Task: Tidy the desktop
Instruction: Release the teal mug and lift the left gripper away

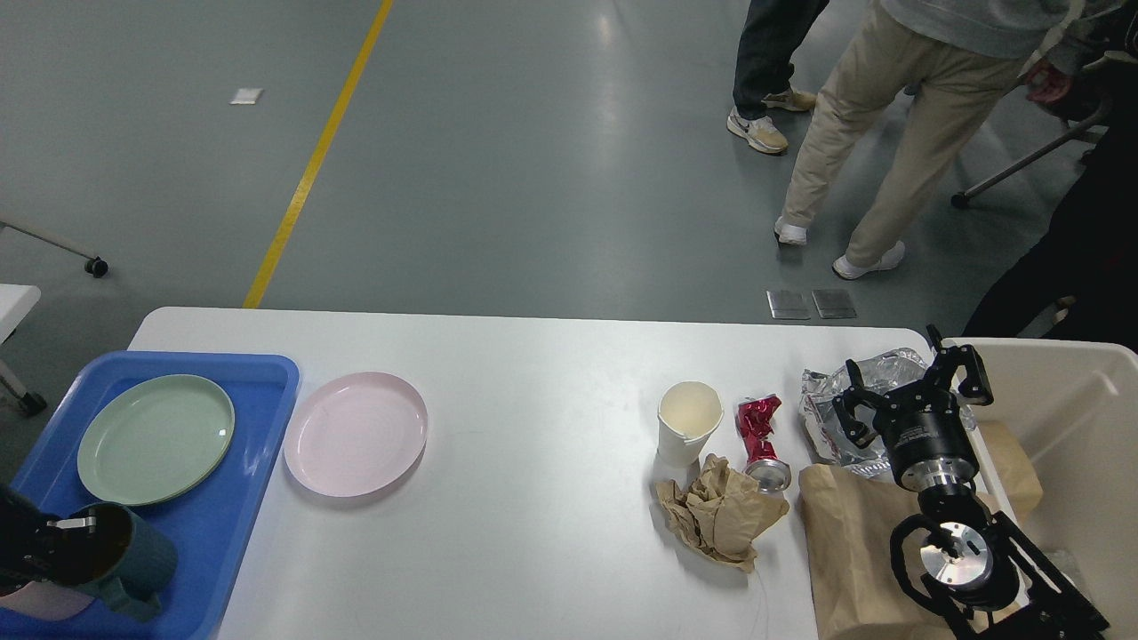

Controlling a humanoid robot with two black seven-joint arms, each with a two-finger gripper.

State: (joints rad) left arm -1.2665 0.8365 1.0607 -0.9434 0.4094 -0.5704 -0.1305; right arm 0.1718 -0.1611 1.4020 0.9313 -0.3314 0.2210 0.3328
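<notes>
The white desktop (533, 373) carries a pink plate (356, 433), a white paper cup (687, 422), a crushed red can (760, 436), crumpled brown paper (720, 511), a silver foil wrapper (822, 400) and a brown paper bag (845, 542). My left gripper (53, 533) is at the bottom left, shut on the rim of a dark teal mug (133, 556), low over the blue tray (267, 364) and right beside a pink cup (36, 609). My right gripper (907, 391) is open and empty above the foil wrapper.
A green plate (156, 437) lies in the blue tray. A beige bin (1067, 400) stands off the table's right end. People stand on the floor beyond the far edge. A bare stretch of desktop lies between the pink plate and the paper cup.
</notes>
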